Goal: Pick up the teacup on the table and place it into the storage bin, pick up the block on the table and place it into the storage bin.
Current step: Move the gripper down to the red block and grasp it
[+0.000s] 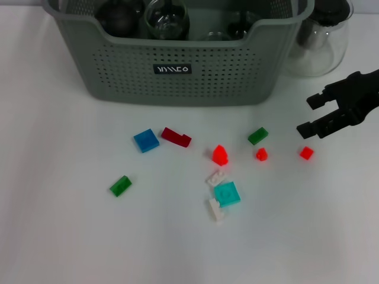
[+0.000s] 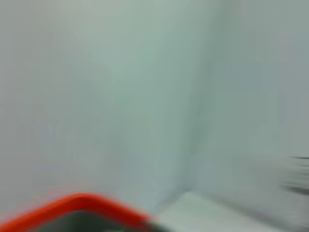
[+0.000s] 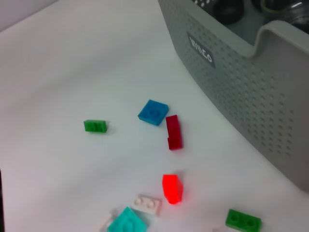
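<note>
The bin (image 1: 177, 59) stands at the back of the white table (image 1: 59, 236) with dark and glass cups inside, and a glass carafe (image 1: 317, 44) sits just beside its right end. The right gripper (image 1: 314, 115) hovers in front of that carafe with its fingers spread and nothing between them. Small blocks lie scattered in front of the bin: a red one (image 1: 306, 153) below the gripper, a bright red one (image 1: 219, 155), a blue one (image 1: 146, 141), a green one (image 1: 120, 186).

The storage bin (image 1: 177, 65) is matt perforated plastic, the blocks (image 1: 227, 193) glossy plastic, the worktop (image 1: 59, 225) smooth white.
</note>
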Controlling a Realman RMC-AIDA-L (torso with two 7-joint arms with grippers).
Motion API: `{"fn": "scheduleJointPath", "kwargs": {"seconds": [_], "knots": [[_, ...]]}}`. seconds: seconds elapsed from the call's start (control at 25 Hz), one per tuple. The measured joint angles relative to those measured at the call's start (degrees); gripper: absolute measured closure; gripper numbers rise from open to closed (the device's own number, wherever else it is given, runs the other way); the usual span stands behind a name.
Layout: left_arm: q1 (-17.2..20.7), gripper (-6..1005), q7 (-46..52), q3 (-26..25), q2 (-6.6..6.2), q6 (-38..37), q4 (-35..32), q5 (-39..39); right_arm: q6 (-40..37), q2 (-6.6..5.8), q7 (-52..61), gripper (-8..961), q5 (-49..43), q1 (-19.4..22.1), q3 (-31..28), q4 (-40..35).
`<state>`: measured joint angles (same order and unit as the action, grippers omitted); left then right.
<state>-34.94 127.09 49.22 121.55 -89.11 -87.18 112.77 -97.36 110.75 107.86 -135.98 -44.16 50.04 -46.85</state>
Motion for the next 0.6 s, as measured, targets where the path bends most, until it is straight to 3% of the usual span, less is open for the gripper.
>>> {"fn": "scheduleJointPath", "kwargs": {"seconds": [0.12,0.28,0.48,0.6], "knots": [[6.73,214,-9.16,-0.13,0.87,-7.25,1.05,-11.06,0.0,-0.74,-0.07,25,-0.81,0.11,0.28,-0.01],[14.17,192,-22.09,1.84,2.98,-11.6,4.77,-15.04,0.02,-0.91,0.64,25,-3.08,-0.32,0.32,-0.01],[16.18,164,-35.6,3.3,2.73,-14.64,16.88,-12.64,0.01,-0.24,3.32,25,-7.54,-1.91,0.32,-0.62],[16.36,152,-47.58,3.04,2.73,-15.5,25.88,-8.85,0.0,1.56,6.78,25,-13.36,-4.39,0.53,-0.94]]}}
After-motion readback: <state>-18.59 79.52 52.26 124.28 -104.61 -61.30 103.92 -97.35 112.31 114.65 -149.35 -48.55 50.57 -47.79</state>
